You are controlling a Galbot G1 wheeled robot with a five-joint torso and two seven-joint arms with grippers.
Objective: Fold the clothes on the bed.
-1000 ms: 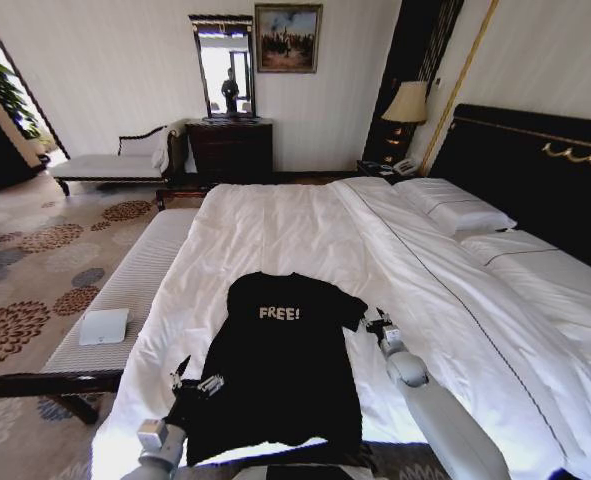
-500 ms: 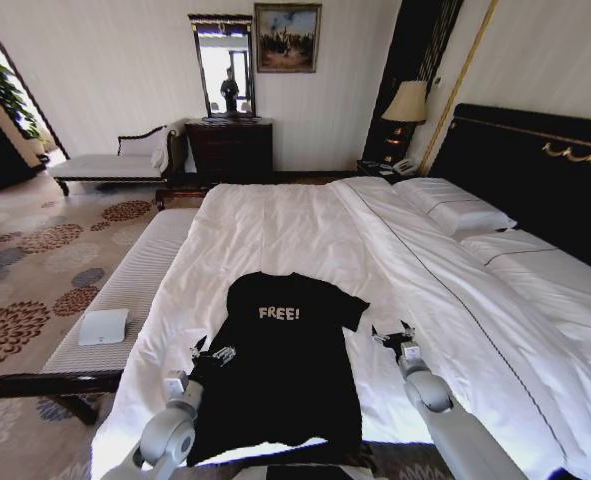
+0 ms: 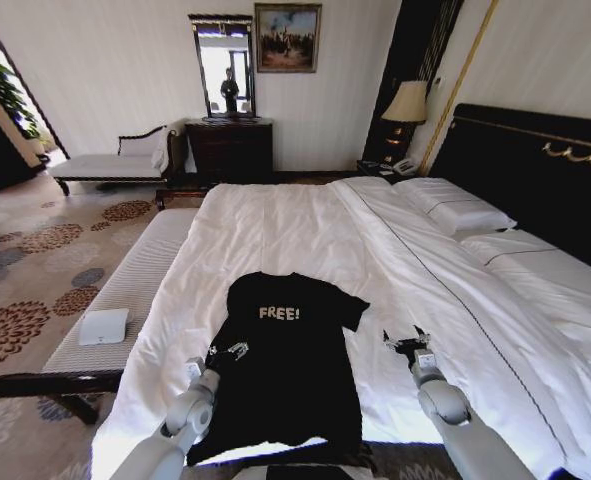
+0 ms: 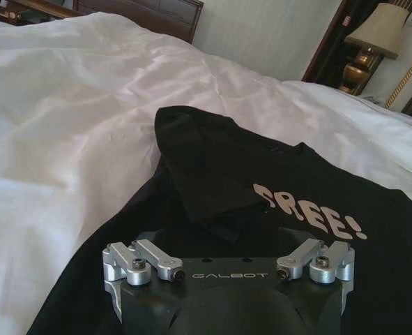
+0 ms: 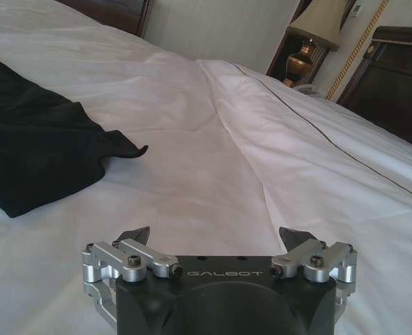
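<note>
1. Left gripper (image 3: 226,351): jaws spread, nothing between them. It hovers over the left side of the black T-shirt (image 3: 285,370), with the folded-in left sleeve (image 4: 206,167) just beyond the fingertips.
2. Right gripper (image 3: 405,342): jaws spread, empty. Bare white sheet lies under and ahead of it; the shirt's right sleeve (image 5: 45,150) is off to its left, near but apart.
3. T-shirt lies face up, "FREE!" lettering (image 3: 279,313) visible, on the foot end of the bed (image 3: 305,225), between the two grippers.
4. Handling, my read: light, limp cotton with no stiffness, so it'll drape and bunch, and may drag on the sheet. Pinch at edges: sleeve hem or side seam, both sides together.
5. Risk: pinching the sheet along with the fabric.
</note>
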